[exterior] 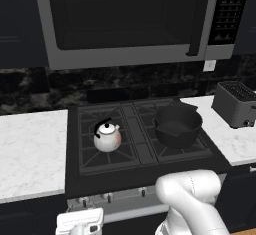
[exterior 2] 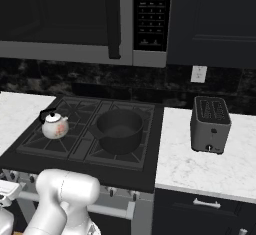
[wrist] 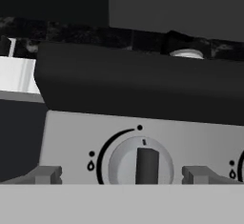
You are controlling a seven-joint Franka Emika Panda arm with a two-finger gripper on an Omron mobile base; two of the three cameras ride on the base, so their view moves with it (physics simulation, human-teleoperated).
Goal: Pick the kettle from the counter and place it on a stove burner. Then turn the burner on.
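A simulated kitchen with a black gas cooktop set between two stretches of white marble counter (exterior: 30,149), under a dark microwave (exterior: 125,19). The kettle (exterior: 107,137), small, round and pale with a black arched handle, stands upright on the front left stove burner (exterior: 107,151), its base on the black grate. To its right, on the neighbouring grate and apart from the kettle, sits a wide black pot (exterior: 177,125). A dark grey toaster (exterior 2: 210,124) stands on the counter to the right of the cooktop, below a white wall outlet (exterior 2: 198,73).

The white arm bends down in front of the stove, and its gripper (exterior: 80,222) hangs low at the front panel, level with the row of control knobs. In the hand view, a round grey knob (wrist: 141,163) with a dark upright bar fills the lower middle, facing the camera on the silver panel, with small flame marks beside it. Two grey fingertips (wrist: 45,174) show at either side of the knob, spread wide and apart from it, holding nothing.
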